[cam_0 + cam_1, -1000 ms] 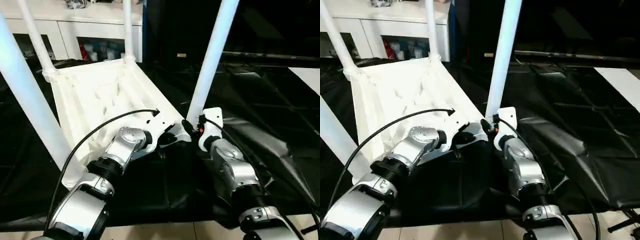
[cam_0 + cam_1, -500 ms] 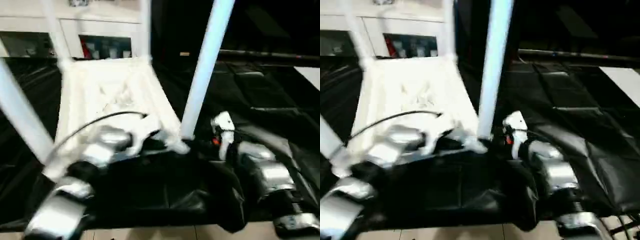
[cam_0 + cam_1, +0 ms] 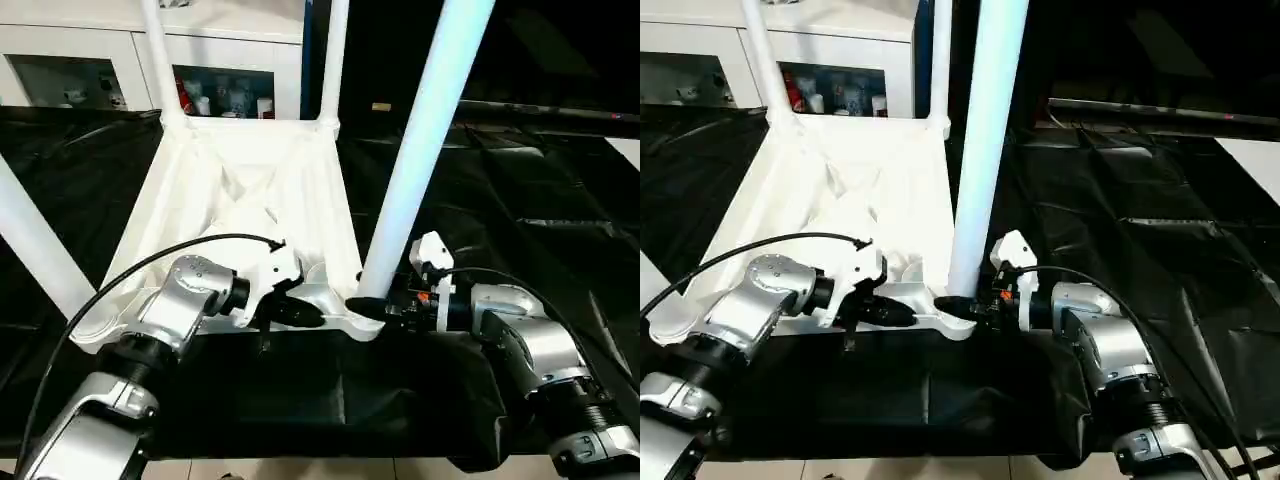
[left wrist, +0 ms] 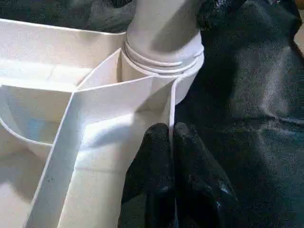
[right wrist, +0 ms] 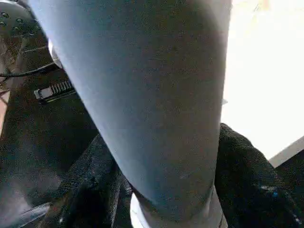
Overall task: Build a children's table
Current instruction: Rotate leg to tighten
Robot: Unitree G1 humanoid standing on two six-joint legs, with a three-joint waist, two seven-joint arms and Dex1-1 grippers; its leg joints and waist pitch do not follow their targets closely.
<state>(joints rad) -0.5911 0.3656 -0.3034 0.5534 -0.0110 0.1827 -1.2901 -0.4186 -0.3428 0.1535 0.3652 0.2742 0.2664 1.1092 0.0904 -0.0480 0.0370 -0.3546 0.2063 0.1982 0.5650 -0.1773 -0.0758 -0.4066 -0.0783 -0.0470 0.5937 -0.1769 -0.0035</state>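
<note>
Tabletop [image 3: 240, 200] lying ribs-up on black cloth [image 3: 520, 200], all four legs socketed upright. Left gripper [image 4: 172, 137]: fingers pressed together, pinching a thin rib wall just beside the near corner socket [image 4: 164, 61]. Right gripper [image 3: 372, 304]: fingers spread, clasping the near right leg [image 3: 425, 150] at its base.
</note>
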